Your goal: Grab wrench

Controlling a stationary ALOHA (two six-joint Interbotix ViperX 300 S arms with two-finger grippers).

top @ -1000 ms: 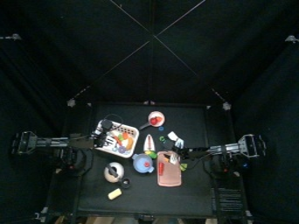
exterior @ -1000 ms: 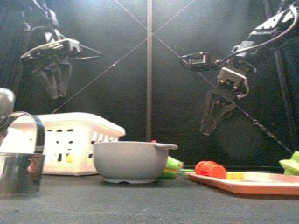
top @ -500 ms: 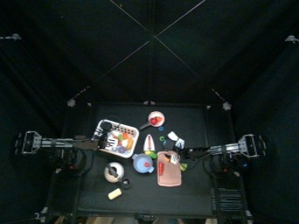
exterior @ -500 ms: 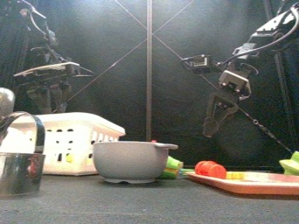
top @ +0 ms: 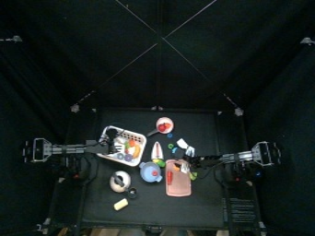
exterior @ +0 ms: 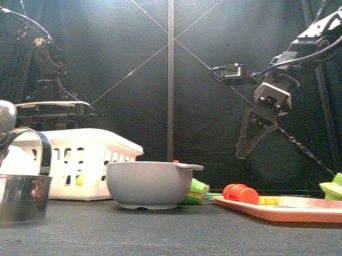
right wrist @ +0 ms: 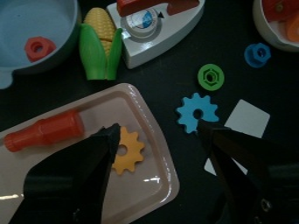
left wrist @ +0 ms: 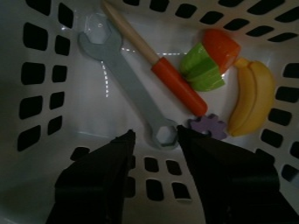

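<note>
Spread left end effector (left wrist: 163, 153) hovers over a flat grey wrench (left wrist: 128, 83) in the perforated white basket (left wrist: 47, 96).

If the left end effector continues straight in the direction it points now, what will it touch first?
Most likely the wrench, lying in the white basket. The open left end effector points at its lower ring end, beside the carrot. Depth is unclear.

white basket (left wrist: 47, 52): carrot (left wrist: 177, 80), banana (left wrist: 253, 94), purple gear (left wrist: 211, 125) | pink tray (right wrist: 163, 166): orange gear (right wrist: 128, 149) | table: corn cob (right wrist: 100, 38), blue gear (right wrist: 198, 112), green ring (right wrist: 211, 76)
</note>
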